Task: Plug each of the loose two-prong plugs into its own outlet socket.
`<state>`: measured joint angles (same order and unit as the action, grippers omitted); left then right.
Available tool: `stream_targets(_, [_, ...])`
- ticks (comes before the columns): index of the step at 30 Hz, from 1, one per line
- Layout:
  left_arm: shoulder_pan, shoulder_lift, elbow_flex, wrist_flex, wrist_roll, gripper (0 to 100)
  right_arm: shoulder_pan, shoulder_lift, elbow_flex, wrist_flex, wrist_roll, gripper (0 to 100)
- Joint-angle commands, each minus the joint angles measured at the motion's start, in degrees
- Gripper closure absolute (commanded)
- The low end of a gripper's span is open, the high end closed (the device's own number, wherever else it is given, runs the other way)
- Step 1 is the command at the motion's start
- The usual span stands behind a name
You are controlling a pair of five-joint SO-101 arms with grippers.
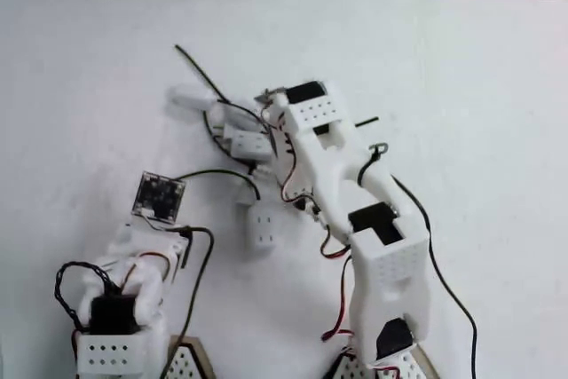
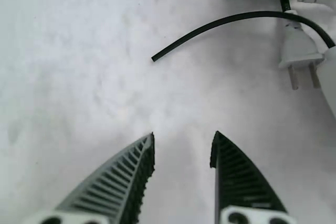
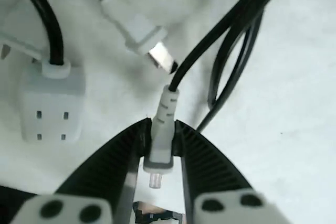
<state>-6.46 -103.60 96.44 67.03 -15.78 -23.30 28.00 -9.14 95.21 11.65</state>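
The right gripper pinched the white moulded plug on its black cable by the neck, near the white rectangular outlet block, so its prongs probably needed squaring to the slots before pushing, while the left gripper hung spread.

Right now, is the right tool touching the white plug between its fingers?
Touching. In the right wrist view the right tool clamps the white plug, both fingers against its sides.
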Motion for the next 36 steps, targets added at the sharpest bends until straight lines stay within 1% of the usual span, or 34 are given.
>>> stream_targets(1, [-0.4, -0.6, -1.0, -1.2, -0.5, 81, 0.8, -0.6, 0.1, 1.8, 3.4, 98.1])
stream_targets(3, [-0.4, -0.6, -1.0, -1.2, -0.5, 81, 0.4, -0.5, 2.1, 1.6, 5.1, 98.1])
stream_targets(6, [-0.4, -0.6, -1.0, -1.2, -0.5, 81, 0.4, -0.5, 4.1, 0.7, 5.6, 98.0])
stream_targets(11, [-0.4, -0.6, -1.0, -1.1, -0.5, 81, 0.4, -0.5, 5.1, 0.7, 5.7, 93.4])
stream_targets(15, [-0.4, -0.6, -1.0, -1.1, -0.5, 81, 0.4, -0.5, 5.1, 0.7, 5.7, 93.9])
stream_targets(19, [-0.4, -0.6, -1.0, -1.1, -0.5, 81, 0.4, -0.5, 5.2, 0.7, 6.0, 96.7])
stream_targets(22, [-0.4, -0.6, -1.0, -1.0, -0.5, 81, 0.4, -0.6, 5.2, 0.8, 8.8, 98.1])
stream_targets(25, [-0.4, -0.6, -1.0, -1.0, -0.5, 81, 0.5, -1.4, 4.8, 2.8, 9.8, 98.0])
stream_targets(30, [-0.4, -0.6, -1.0, -1.0, -0.5, 81, 0.3, -9.4, 7.3, 3.2, 9.8, 98.1])
stream_targets(36, [-0.4, -0.6, -1.0, -1.0, -0.5, 81, 0.4, -27.6, 13.7, 3.2, 9.8, 98.1])
